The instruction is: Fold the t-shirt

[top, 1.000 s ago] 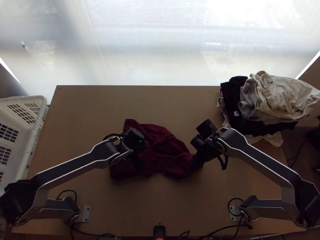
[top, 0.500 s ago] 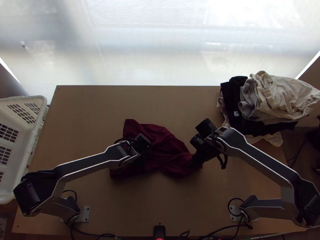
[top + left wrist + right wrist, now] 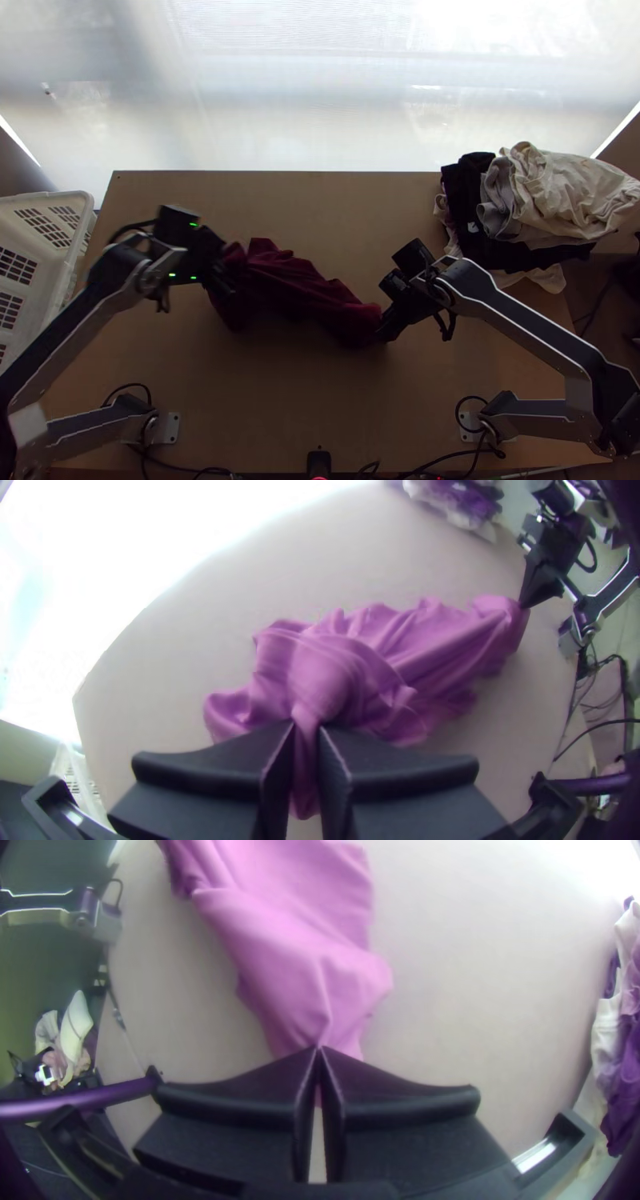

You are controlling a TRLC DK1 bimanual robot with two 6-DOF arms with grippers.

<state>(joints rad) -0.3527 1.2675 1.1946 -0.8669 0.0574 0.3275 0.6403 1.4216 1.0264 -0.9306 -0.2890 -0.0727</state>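
Note:
My left gripper [image 3: 222, 276] is at the left end of the dark red t-shirt [image 3: 292, 284], and my right gripper [image 3: 384, 330] is at its right end. The shirt lies bunched and stretched between them across the table's middle. In the left wrist view the left gripper [image 3: 307, 737] is shut on a gathered fold of the shirt [image 3: 380, 660], which looks pink there. The right wrist view has the right gripper [image 3: 319, 1063] shut on a pinched part of the shirt [image 3: 300, 967]. Which parts of the shirt are held, I cannot tell.
A heap of clothes [image 3: 552, 196], black, grey and cream, lies at the table's back right corner. Beyond the left edge stands a white basket [image 3: 68, 240]. Bare wood of the table [image 3: 280, 408] shows in front of the shirt and behind it.
My left gripper has moved left and toward the back, pulling the shirt's left part with it; the shirt now lies narrower. The right arm has stayed nearly still.

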